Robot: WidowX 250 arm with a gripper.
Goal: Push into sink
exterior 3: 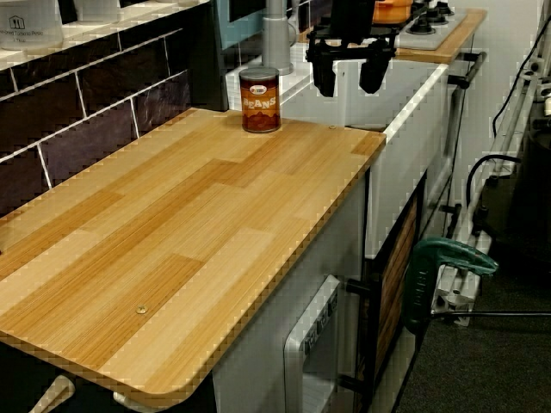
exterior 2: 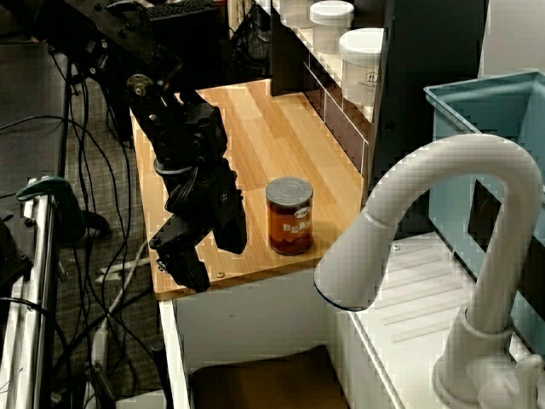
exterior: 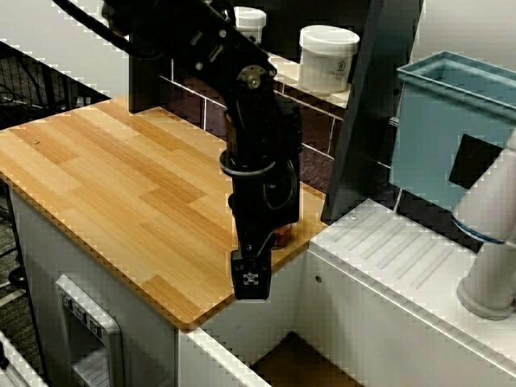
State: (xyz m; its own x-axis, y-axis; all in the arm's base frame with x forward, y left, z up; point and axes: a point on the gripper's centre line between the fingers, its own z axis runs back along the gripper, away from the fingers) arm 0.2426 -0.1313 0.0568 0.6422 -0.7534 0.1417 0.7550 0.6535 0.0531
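Black hand (exterior 2: 183, 264) | pointing down, fingers apart | beside can (exterior 2: 289, 216)

From the view along the counter I read "BEANS" in pale letters on the brown label of the can (exterior 3: 260, 100). The side view shows the same label, but blurred. The white jar (exterior: 327, 59) on the shelf carries a small dark print I cannot make out.

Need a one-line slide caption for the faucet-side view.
Robot hand hangs at the wooden counter's front corner, beside an upright bean can near the edge above the sink.
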